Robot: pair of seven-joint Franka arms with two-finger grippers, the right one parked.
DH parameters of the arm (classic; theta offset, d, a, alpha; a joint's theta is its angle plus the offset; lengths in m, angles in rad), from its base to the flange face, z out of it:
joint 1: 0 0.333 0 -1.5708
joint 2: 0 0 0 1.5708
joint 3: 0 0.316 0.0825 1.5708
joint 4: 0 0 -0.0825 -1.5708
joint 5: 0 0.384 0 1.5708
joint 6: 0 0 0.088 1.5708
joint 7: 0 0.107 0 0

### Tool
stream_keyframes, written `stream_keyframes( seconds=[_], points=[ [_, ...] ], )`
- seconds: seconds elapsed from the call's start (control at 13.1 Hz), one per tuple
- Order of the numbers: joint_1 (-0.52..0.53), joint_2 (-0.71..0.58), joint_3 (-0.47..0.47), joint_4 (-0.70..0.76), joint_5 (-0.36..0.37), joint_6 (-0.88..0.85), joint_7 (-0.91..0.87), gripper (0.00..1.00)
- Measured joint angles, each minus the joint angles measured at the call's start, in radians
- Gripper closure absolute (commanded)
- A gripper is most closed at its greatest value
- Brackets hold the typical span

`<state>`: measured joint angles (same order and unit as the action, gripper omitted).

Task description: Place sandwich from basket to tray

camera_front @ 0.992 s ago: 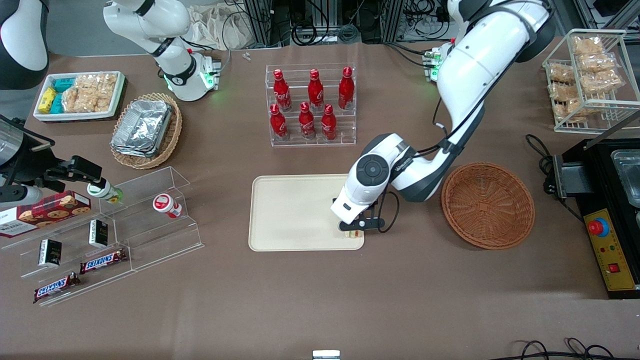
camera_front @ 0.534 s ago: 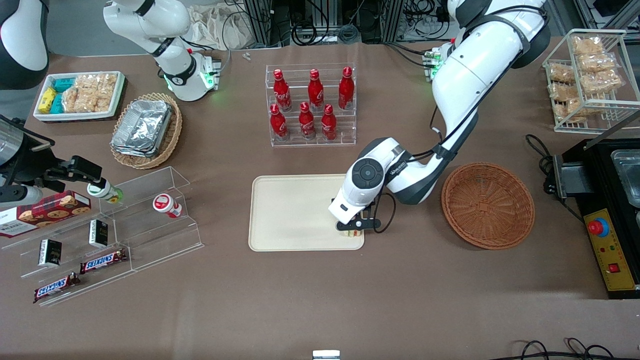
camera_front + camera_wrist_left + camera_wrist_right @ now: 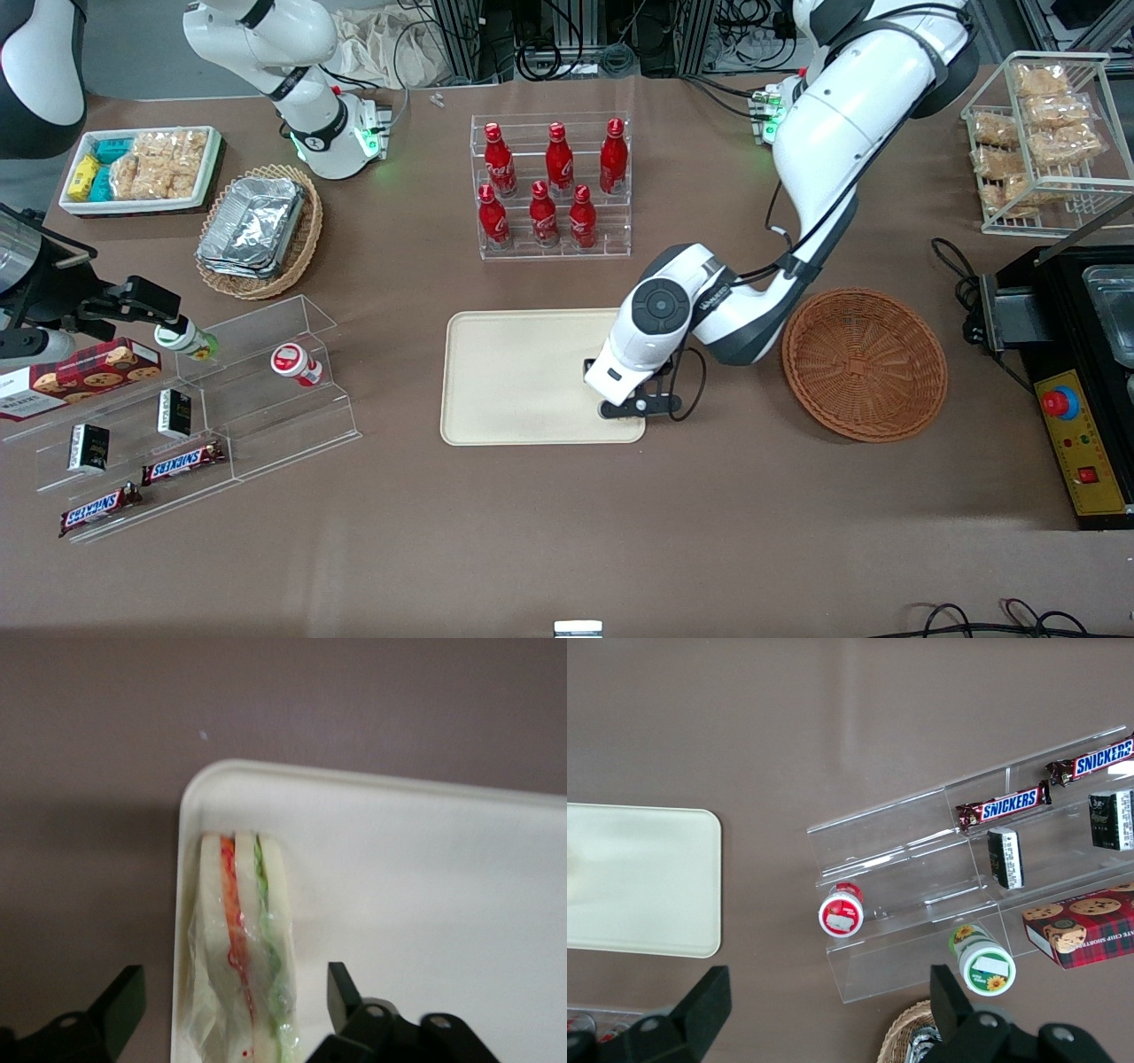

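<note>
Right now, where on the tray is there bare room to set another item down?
Most of the tray is bare, toward the parked arm's end. The crowded spot is its corner nearest the basket, where the sandwich lies against the rim, the open hand straddling it.

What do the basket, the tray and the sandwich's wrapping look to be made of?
Basket: woven wicker, reddish-brown, ribbed weave.
Tray: smooth matte cream, likely plastic.
Sandwich on the tray: pale bread in thin clear film, wrinkled and glinting.
Gripper: open, astride the sandwich.
</note>
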<state>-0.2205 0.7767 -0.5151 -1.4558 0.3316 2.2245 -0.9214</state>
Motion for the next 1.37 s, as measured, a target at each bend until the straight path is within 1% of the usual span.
stream_keyframes(
  seconds=[0.15, 0.46, 0.69, 0.84, 0.92, 1.14, 1.37],
  points=[
    [0.037, -0.055, 0.000, 0.018, 0.000, -0.025, -0.009, 0.00],
    [0.114, -0.237, -0.001, 0.022, 0.000, -0.240, -0.013, 0.00],
    [0.182, -0.387, -0.001, -0.007, -0.007, -0.362, -0.013, 0.00],
    [0.230, -0.468, 0.001, -0.028, -0.032, -0.408, -0.014, 0.00],
    [0.265, -0.501, 0.002, -0.034, -0.057, -0.419, -0.004, 0.00],
    [0.385, -0.556, 0.006, -0.044, -0.135, -0.477, 0.136, 0.00],
    [0.468, -0.573, 0.010, -0.046, -0.141, -0.529, 0.223, 0.00]
  ],
)
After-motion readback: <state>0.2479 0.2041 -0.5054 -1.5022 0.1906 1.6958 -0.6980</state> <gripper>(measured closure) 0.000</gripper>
